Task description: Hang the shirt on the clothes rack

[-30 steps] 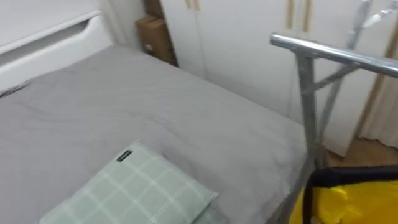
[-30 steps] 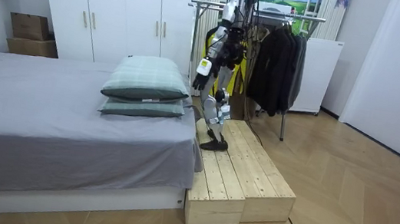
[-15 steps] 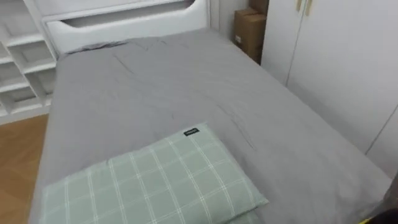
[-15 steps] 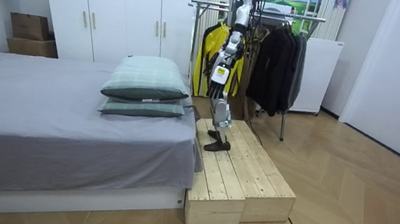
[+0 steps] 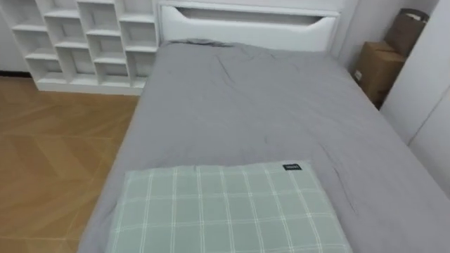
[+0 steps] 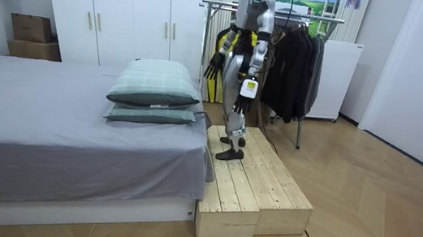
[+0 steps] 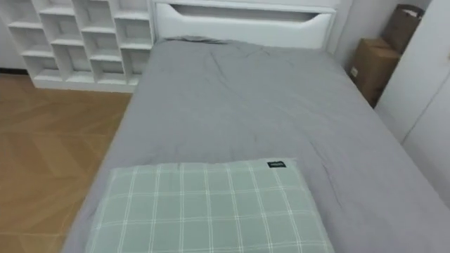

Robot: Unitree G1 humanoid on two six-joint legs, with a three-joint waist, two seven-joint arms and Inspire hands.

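Smooth grey bed sheet (image 5: 267,105), soft green checked pillow (image 5: 225,211). Left hand (image 6: 246,89), right hand (image 6: 218,58) hung beside body; fingers of the hand nearer the bed were apart, could not tell whether the other hand's fingers were apart or together.

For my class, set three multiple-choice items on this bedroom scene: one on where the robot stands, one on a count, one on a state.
1. Where does the robot stand?
A) by the shelves
B) at the wardrobe
C) on the platform

2. How many pillows lie stacked on the bed?
A) one
B) two
C) four

3. The jackets are:
A) hanging on the rack
B) folded on the bed
C) heaped on the floor

Answers:
1 C: its feet are on the wooden planks beside the bed.
2 B: the room view shows one pillow lying on another.
3 A: they hang from the rail behind the robot.
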